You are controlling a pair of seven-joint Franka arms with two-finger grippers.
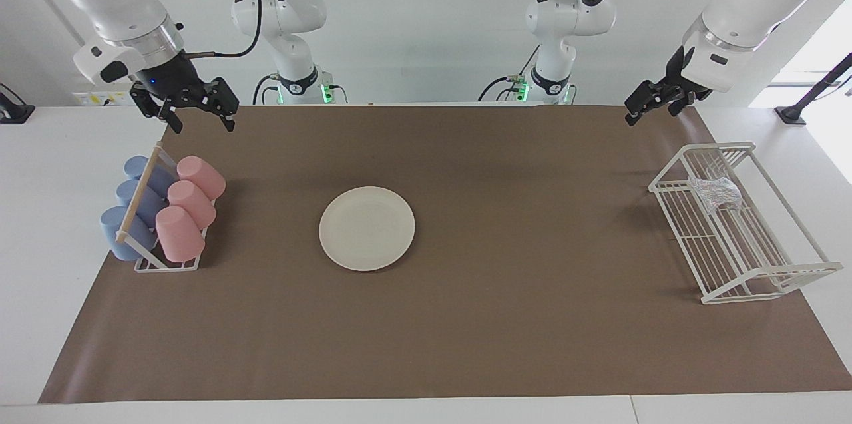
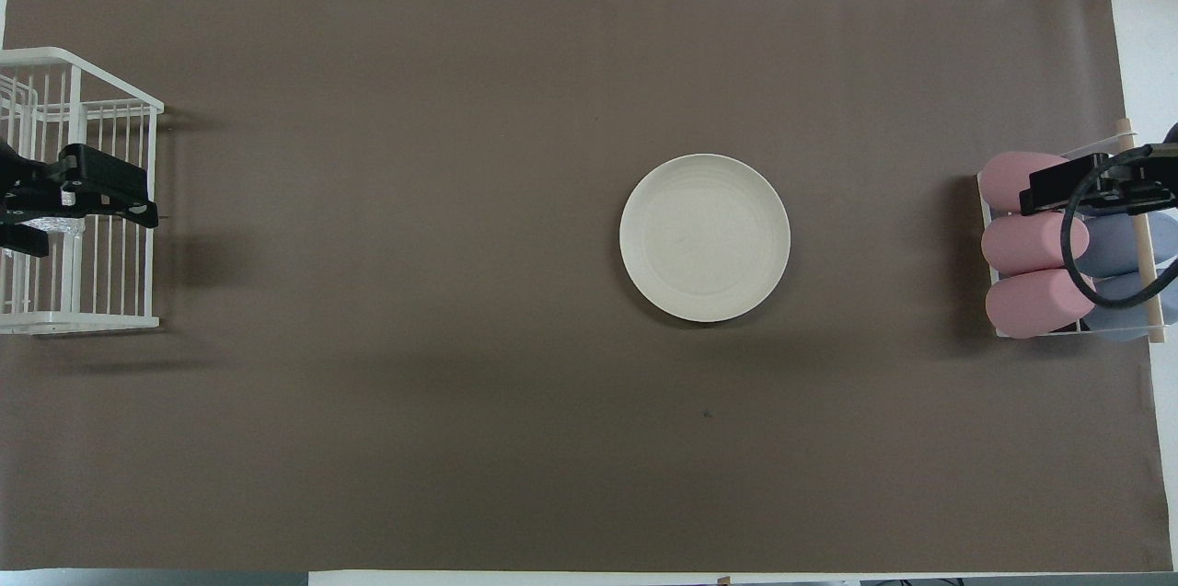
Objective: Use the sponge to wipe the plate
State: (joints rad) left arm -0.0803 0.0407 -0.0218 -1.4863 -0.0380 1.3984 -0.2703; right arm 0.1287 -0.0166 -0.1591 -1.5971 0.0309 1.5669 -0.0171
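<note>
Up front, in the facing view, the plate (image 1: pixel 367 228) lies on the brown mat (image 1: pixel 506 317) mid-table. The sponge (image 1: pixel 715 194) sits in the wire rack (image 1: pixel 752 277) at the left arm's end. The left gripper (image 1: pixel 651 106) hangs raised, fingers apart, empty. The right gripper (image 1: pixel 197 116), fingers apart and empty, is over the mat near the cup rack (image 1: pixel 166 265).

Overhead, the left gripper (image 2: pixel 74 209) covers the wire rack (image 2: pixel 92 324); the right gripper (image 2: pixel 1095 186) covers the pink cups (image 2: pixel 1017 246). The plate (image 2: pixel 705 237) lies bare.
</note>
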